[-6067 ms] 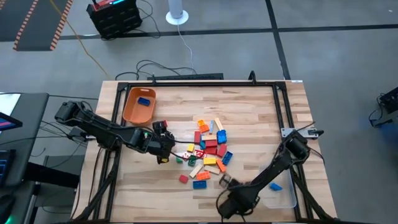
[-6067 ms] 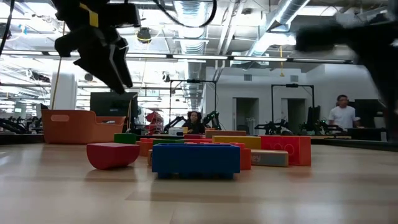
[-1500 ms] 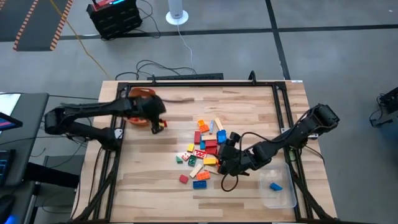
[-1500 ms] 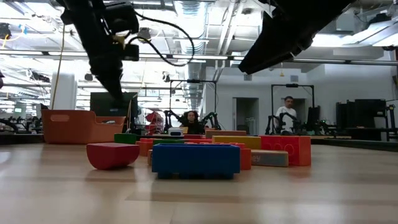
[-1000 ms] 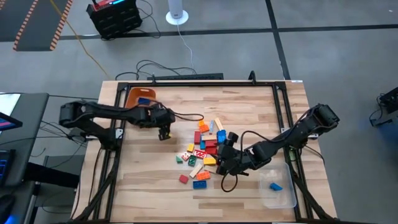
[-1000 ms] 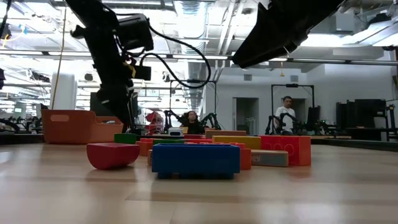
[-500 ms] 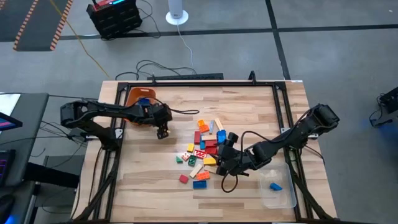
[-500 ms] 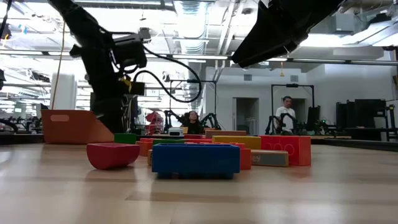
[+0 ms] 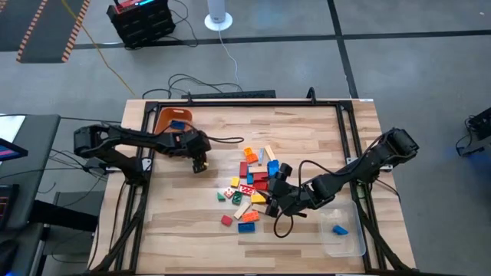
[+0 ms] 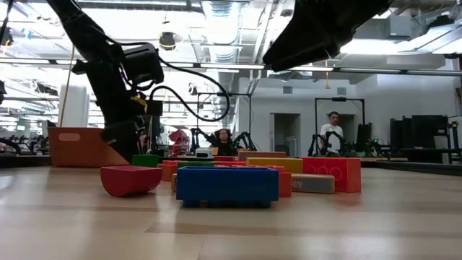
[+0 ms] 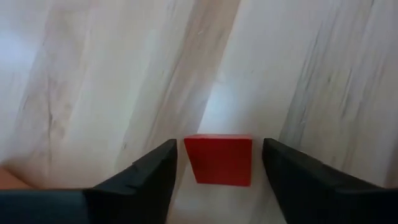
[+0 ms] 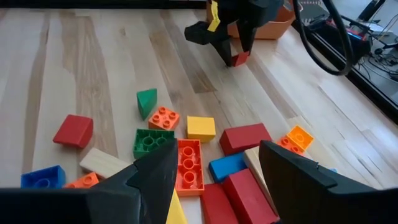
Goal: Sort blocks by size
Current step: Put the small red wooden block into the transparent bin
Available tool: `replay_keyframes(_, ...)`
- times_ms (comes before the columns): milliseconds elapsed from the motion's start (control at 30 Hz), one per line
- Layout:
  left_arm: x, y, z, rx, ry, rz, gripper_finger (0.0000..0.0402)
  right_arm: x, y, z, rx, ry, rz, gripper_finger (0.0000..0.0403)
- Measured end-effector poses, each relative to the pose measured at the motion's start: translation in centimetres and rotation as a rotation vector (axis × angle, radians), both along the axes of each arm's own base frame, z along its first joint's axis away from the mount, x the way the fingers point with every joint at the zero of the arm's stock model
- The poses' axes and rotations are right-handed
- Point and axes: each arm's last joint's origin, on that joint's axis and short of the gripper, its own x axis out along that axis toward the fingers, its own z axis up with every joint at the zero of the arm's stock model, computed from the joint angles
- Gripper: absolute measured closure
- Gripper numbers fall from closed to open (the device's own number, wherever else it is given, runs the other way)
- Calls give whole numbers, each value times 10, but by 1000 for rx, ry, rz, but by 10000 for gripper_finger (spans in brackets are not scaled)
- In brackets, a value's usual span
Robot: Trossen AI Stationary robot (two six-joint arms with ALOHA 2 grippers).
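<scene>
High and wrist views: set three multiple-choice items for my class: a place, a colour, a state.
1. Where is the left gripper? A over bare table between orange bin and blocks; B inside the bin; C over the blocks.
2. Colour of the block between its jaws? A blue; B red; C yellow.
3. The right gripper and its jaws? A shut on a block; B shut empty; C open.
1 A: wood lies under it. 2 B: the left wrist view shows a red block. 3 C: the right wrist view shows them apart.
</scene>
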Motion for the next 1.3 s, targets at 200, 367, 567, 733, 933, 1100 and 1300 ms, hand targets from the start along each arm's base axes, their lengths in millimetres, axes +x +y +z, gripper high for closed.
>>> replay_keyframes(200, 0, -1, -1, 3, -14, -1, 261, -1, -3, -4, -5, 14, -6, 147)
replay_keyframes(367, 4, -5, 2, 21, -21, -21, 277, -1, -3, -4, -14, 18, 1, 147)
replay_keyframes(567, 18, -16, 20, -6, -109, -97, 277, -1, -2, -4, -72, 45, 40, 147)
replay_keyframes(733, 29, -30, 31, -78, -181, -176, 272, 6, 3, -20, -304, 136, 124, 147)
replay_keyframes(933, 46, -44, 53, -199, -302, -296, 270, 33, 6, -43, -681, 223, 309, 147)
replay_keyframes(1100, 61, -61, 74, -352, -458, -454, 269, 51, 13, -55, -939, 298, 428, 147)
replay_keyframes(1300, 67, -79, 85, -407, -506, -520, 268, 72, 15, -44, -1015, 305, 435, 147)
